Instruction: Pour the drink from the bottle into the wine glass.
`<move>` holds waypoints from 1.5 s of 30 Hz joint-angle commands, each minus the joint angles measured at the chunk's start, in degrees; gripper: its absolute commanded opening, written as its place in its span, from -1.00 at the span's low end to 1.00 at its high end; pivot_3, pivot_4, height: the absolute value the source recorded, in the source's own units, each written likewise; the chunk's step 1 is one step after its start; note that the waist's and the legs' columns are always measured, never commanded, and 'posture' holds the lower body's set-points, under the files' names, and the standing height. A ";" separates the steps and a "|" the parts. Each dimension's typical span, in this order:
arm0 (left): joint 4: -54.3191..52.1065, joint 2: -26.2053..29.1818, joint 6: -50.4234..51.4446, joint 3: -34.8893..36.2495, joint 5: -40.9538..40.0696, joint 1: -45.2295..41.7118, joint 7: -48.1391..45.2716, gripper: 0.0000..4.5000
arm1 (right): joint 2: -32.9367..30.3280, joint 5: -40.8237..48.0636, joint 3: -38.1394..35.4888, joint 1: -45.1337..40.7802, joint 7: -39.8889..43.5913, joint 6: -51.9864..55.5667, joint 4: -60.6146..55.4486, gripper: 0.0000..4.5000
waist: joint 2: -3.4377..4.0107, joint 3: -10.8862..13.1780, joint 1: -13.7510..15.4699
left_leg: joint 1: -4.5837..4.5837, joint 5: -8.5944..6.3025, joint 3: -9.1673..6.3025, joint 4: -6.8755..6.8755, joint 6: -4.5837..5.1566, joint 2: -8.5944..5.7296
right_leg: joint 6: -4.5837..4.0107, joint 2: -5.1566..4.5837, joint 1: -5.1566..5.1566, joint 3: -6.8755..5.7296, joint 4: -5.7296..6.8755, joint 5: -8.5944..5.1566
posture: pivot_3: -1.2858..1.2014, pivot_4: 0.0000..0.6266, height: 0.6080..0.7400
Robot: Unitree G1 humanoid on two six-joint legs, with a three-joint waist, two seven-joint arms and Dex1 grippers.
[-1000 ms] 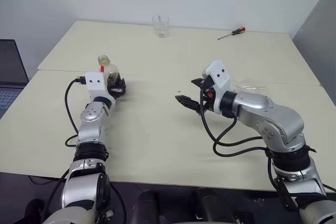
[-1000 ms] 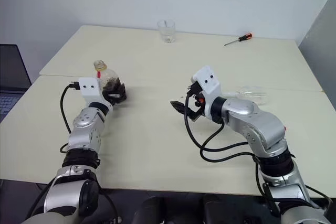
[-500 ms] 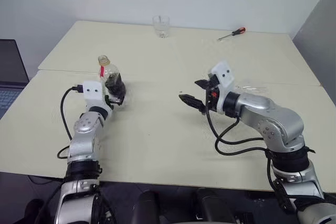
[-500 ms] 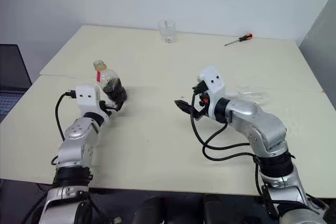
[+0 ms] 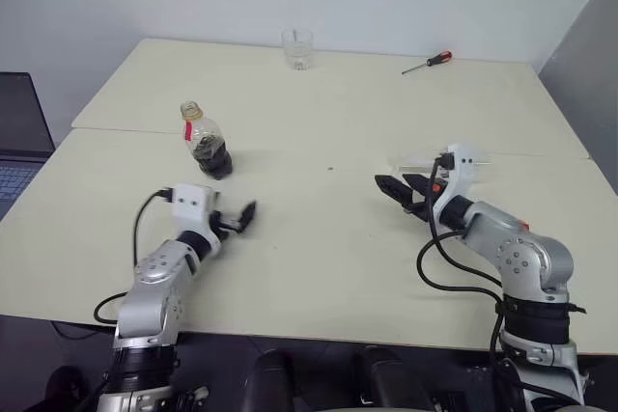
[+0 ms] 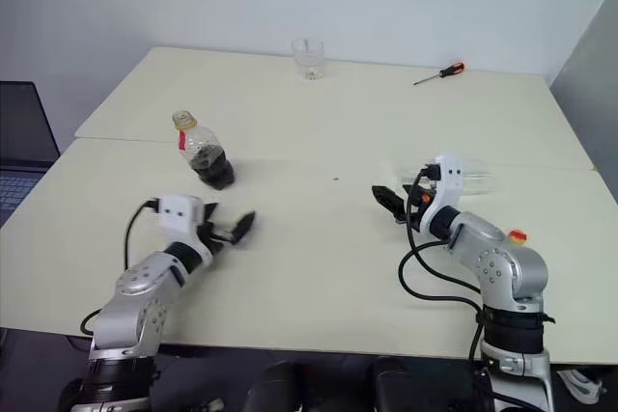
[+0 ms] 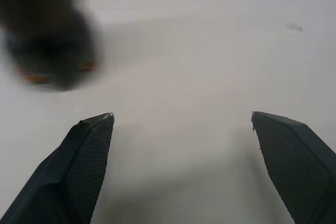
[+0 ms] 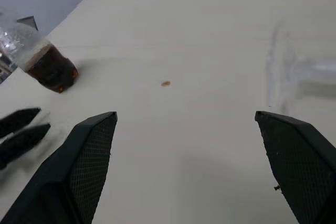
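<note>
Matt cream table top [image 5: 319, 238], smooth. Clear glossy plastic bottle [image 5: 205, 142] at centre left. Clear glass tumbler [image 5: 296, 47] at top centre. Black fingers [image 8: 86, 166] carry a fine cross-hatched texture.

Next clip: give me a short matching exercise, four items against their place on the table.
1 bottle
2 tumbler
3 screwdriver
4 wine glass

a far edge, robot's right
b lying on its side beyond the right gripper
c upright beyond the left gripper
d far edge, middle

Pairs: 1-c, 2-d, 3-a, 4-b
</note>
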 commanded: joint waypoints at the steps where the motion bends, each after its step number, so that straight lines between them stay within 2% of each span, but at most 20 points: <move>1: -6.96 2.86 2.97 -4.32 -2.06 -4.71 -6.58 0.99 | 4.91 5.02 -7.28 0.28 -8.19 0.78 -2.00 1.00 | 0.02 -0.01 0.05 | 0.00 0.00 -0.01 -0.01 0.00 -0.02 | 0.00 -0.01 0.01 0.00 0.00 0.00 | 0.03 -0.52 1.00; 5: -7.37 4.77 5.69 -7.60 -3.13 -9.81 -11.42 0.99 | 8.95 7.14 -9.93 0.66 -14.64 1.69 -2.80 1.00 | 0.07 -0.03 -0.03 | 0.02 0.00 -0.03 -0.02 0.00 -0.03 | 0.01 0.01 0.01 0.08 -0.03 -0.01 | 0.03 -0.52 1.00; 10: -6.53 5.19 7.94 -10.32 -4.15 -15.27 -16.52 0.99 | 12.84 8.89 -14.12 -2.93 -21.32 -2.39 1.80 1.00 | 0.08 -0.02 -0.22 | 0.02 0.00 -0.07 -0.05 0.01 -0.02 | 0.01 0.05 -0.02 0.12 -0.05 -0.01 | 0.03 -0.52 1.00; 17: -4.54 5.85 8.41 -10.92 -4.32 -16.99 -19.88 0.99 | 11.65 9.67 -18.37 -9.39 -23.03 -10.18 14.62 1.00 | 0.10 -0.02 -0.35 | 0.03 0.00 -0.06 -0.08 0.02 -0.02 | 0.05 0.07 -0.02 0.09 -0.08 -0.04 | 0.03 -0.52 1.00; 32: -1.89 4.67 6.42 -10.77 -2.37 -18.75 -18.74 0.99 | 8.42 9.09 -18.39 -17.77 -22.29 -22.14 31.23 1.00 | 0.10 -0.01 -0.32 | 0.04 0.00 -0.06 -0.11 0.02 -0.02 | -0.02 0.06 -0.02 0.15 -0.07 -0.02 | 0.03 -0.52 1.00; 35: -2.05 4.88 6.67 -9.97 -2.58 -18.74 -18.41 1.00 | 8.30 7.81 -17.22 -18.12 -21.57 -24.46 33.13 0.72 | 0.10 -0.01 -0.32 | 0.04 0.00 -0.06 -0.11 0.02 -0.02 | -0.02 0.06 -0.02 0.15 -0.08 -0.02 | 0.03 -0.52 1.00; 43: -2.48 5.17 7.02 -9.32 -2.49 -17.96 -17.46 1.00 | 7.19 7.27 -16.98 -18.79 -23.36 -25.90 36.46 -0.55 | 0.12 -0.01 -0.27 | 0.05 0.00 -0.06 -0.10 0.02 -0.02 | -0.02 0.05 0.00 0.13 -0.06 -0.01 | 0.03 -0.52 1.00; 45: -2.61 5.03 7.03 -9.18 -2.50 -18.00 -17.01 1.00 | 7.39 7.93 -16.86 -19.54 -24.27 -25.54 35.95 -0.82 | 0.13 -0.02 -0.22 | 0.05 0.00 -0.06 -0.10 0.02 -0.02 | -0.02 0.04 0.00 0.12 -0.06 -0.01 | 0.03 -0.52 1.00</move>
